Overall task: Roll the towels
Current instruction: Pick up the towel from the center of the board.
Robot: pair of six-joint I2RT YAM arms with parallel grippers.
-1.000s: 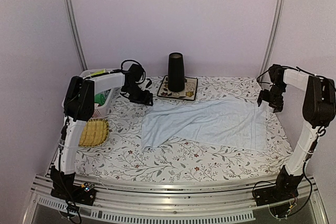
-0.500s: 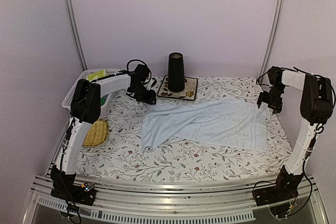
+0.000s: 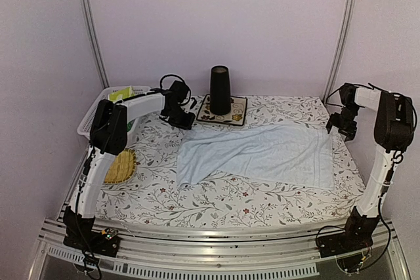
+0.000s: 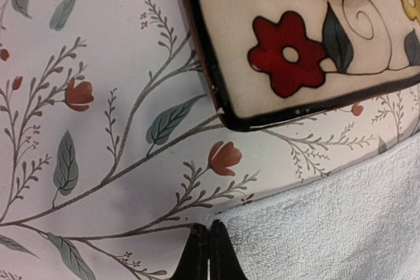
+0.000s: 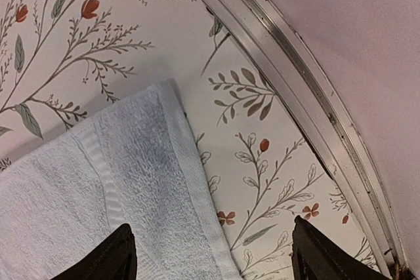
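A light blue towel (image 3: pixel 262 155) lies spread flat across the middle of the flowered tablecloth. My left gripper (image 3: pixel 186 122) is down at its far left corner. In the left wrist view the two black fingers (image 4: pixel 210 254) stand shut together, with the tip of the towel's corner (image 4: pixel 328 227) pinched between them. My right gripper (image 3: pixel 342 128) hovers over the towel's far right corner. Its fingers stand wide open (image 5: pixel 213 254), one over the towel (image 5: pixel 118 188) and one over bare tablecloth. A bit of yellow-green cloth (image 3: pixel 121 95) shows in the basket.
A black cup (image 3: pixel 220 90) stands on a square flowered mat (image 3: pixel 233 111) just behind the left gripper; the mat's dark border (image 4: pixel 216 90) is close to the fingers. A white basket (image 3: pixel 98 106) and a woven straw tray (image 3: pixel 120 165) sit at the left. A metal rail (image 5: pixel 295 77) edges the table by the right gripper.
My left gripper has moved right to the towel's far left corner and shut there. My right gripper has shifted slightly to the right and stays open.
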